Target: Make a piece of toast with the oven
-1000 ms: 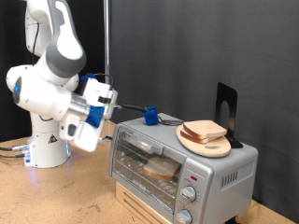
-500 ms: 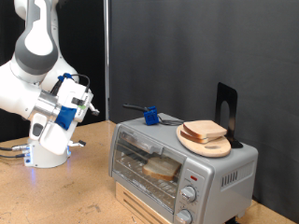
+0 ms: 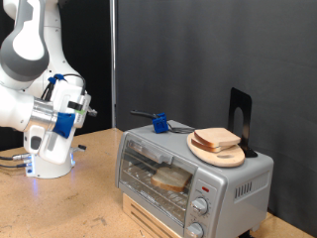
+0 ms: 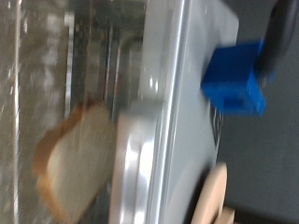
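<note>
The silver oven [image 3: 234,178] stands at the exterior view's right with its glass door closed. A slice of bread [image 3: 171,179] lies on the rack inside, behind the glass. Two more slices lie stacked on a round wooden board [image 3: 220,155] on top of the oven. My gripper [image 3: 87,106] is at the exterior view's left, well away from the oven, and holds nothing that I can see. The blurred wrist view shows the oven [image 4: 182,84], the slice behind the glass [image 4: 70,163], the board's edge [image 4: 213,194] and no fingers.
A blue-handled tool [image 3: 157,123] lies on the oven's back top edge, and shows in the wrist view [image 4: 234,79]. A black stand [image 3: 239,109] rises behind the board. The oven sits on a wooden box [image 3: 149,212] on a wooden table [image 3: 69,210]. Black curtain behind.
The arm has pulled back from the oven's door towards the exterior view's left and a little up. The oven, the slices and the tool have not moved.
</note>
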Controlling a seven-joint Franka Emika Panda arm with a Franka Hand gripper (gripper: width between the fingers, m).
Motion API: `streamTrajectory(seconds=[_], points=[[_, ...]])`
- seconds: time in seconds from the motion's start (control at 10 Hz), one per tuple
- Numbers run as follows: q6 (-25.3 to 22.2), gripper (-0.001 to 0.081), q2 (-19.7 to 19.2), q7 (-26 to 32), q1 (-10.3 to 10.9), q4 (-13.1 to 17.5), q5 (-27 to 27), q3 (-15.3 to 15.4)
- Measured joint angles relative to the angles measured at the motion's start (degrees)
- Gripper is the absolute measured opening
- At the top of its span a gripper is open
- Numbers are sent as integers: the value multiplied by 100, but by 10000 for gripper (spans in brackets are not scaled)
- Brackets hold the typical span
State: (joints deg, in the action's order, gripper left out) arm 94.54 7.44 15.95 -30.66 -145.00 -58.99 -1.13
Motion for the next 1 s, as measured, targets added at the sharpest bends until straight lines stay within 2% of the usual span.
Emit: streamTrajectory(seconds=[0.2,0.5,0.6,0.7,0.8,1.0], points=[[381,800,-381,-83,6,291,-622,35],[1196,800,-815,165,54,650,-1520,195],[1060,800,-815,138,40,647,-1395,186],[720,800,-836,121,13,685,-1192,153],[413,800,-940,49,-8,833,-1000,131],[305,800,-1371,-133,9,1325,-948,206]])
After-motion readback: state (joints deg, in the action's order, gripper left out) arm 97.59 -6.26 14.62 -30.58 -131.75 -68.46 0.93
